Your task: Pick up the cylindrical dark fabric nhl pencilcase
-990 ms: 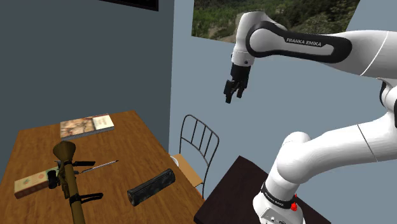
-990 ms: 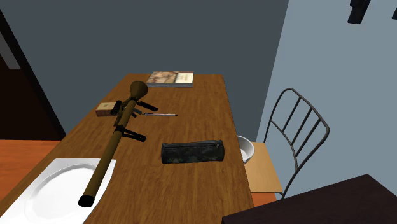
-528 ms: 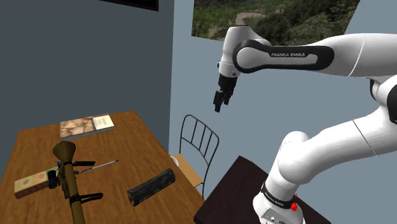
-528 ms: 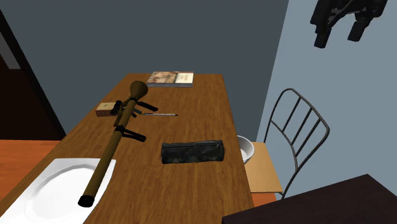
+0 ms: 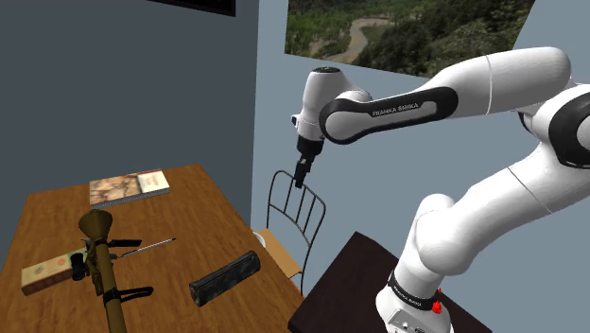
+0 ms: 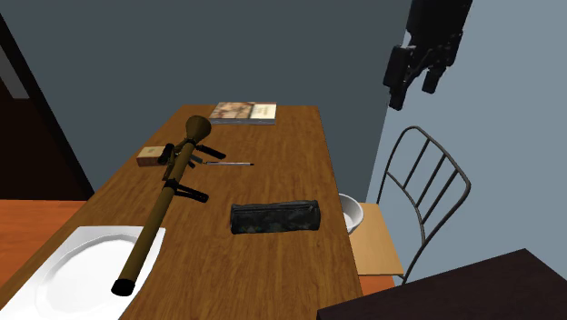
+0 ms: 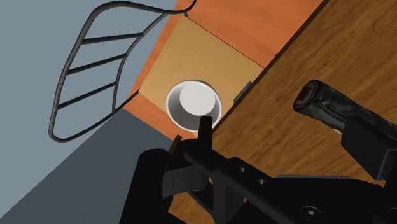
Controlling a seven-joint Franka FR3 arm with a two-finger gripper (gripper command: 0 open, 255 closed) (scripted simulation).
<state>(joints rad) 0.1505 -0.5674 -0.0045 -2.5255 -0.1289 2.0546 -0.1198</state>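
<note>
Pencilcase [image 6: 274, 218] lies on its side on the table [image 6: 273, 155], untouched, near the edge that faces the chair [image 6: 376, 251]. The claw [image 6: 412, 89] is well apart from it, high in the air. In the second exterior view the claw's two black fingers stand apart with wall showing between them, holding nothing, and they point down. I judge this to be the approach: the arm stretches from the stand [image 5: 345, 276] up and over, so the claw hangs above the chair and not yet above the table. The wrist view bears this out, looking down on a white bowl [image 7: 194, 105] that sits on the chair seat just beside the table edge.

The pencilcase is a dark, mottled cylinder resting flat, so it sits steady where it is but could roll if nudged from the side. A grip across its narrow girth, one finger on each long side, looks the soundest. To get there the claw has to cross toward the table and descend a good way.

Farther out on the table lies an olive launcher [image 6: 168, 195], propped on its small legs, its rear end over a white plate [image 6: 64, 273] at the near corner. Beside its muzzle are a small box [image 6: 150, 156] and a thin pen [image 6: 229, 164], and a book [image 6: 243, 112] lies flat at the far end. None of these crowds the pencilcase; the bowl and the chair back are what stand nearest the claw's way down
</note>
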